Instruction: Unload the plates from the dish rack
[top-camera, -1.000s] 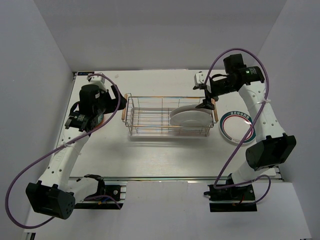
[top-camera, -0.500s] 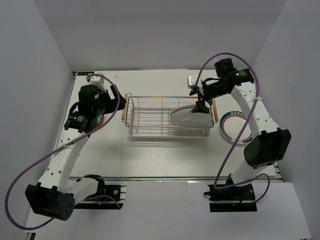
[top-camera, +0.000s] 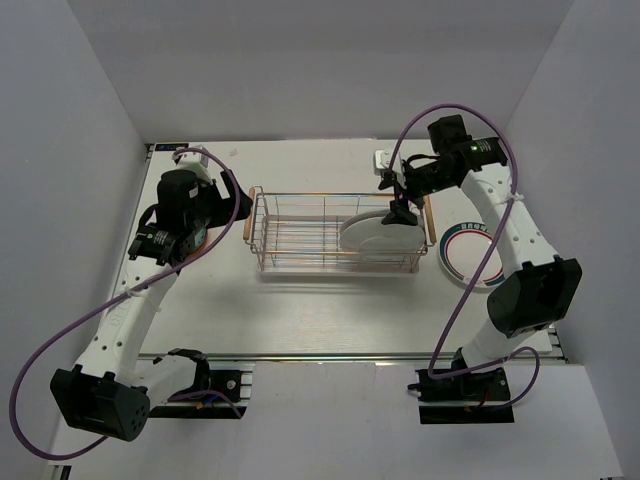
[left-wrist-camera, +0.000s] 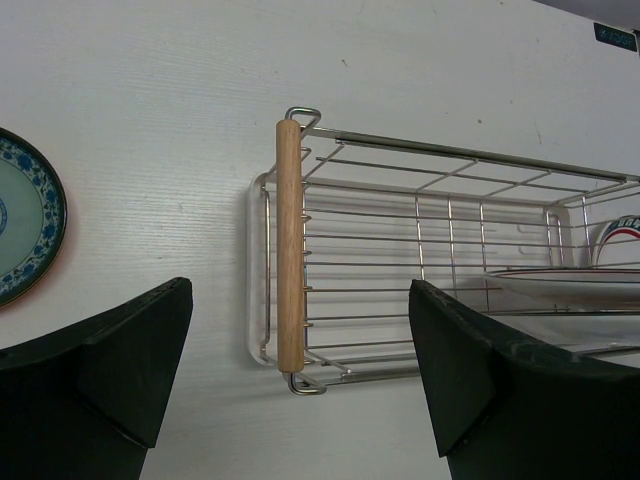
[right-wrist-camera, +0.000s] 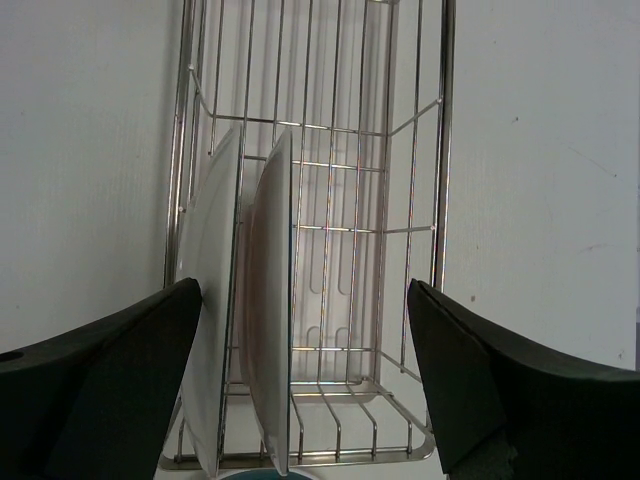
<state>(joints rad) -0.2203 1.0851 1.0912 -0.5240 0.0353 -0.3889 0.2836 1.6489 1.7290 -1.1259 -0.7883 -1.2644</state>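
The dish rack (top-camera: 320, 232), chrome wire with wooden handles, stands mid-table. Two white plates (top-camera: 375, 238) stand upright at its right end. In the right wrist view they are a left plate (right-wrist-camera: 208, 330) and a right plate (right-wrist-camera: 270, 320), on edge. My right gripper (top-camera: 403, 213) is open and empty above the rack's right end, its fingers wide of the plates (right-wrist-camera: 303, 285). A white plate with a green rim ring (top-camera: 470, 255) lies on the table right of the rack. My left gripper (top-camera: 222, 212) is open and empty left of the rack (left-wrist-camera: 300, 290), facing its wooden handle (left-wrist-camera: 289, 245).
A plate with a blue pattern and orange-red rim (left-wrist-camera: 25, 230) lies on the table left of the rack, under my left arm. White walls close in the table at the back and both sides.
My right gripper has moved down a little, over the rack's right end, and is still moving. The left arm and the plates have not moved.
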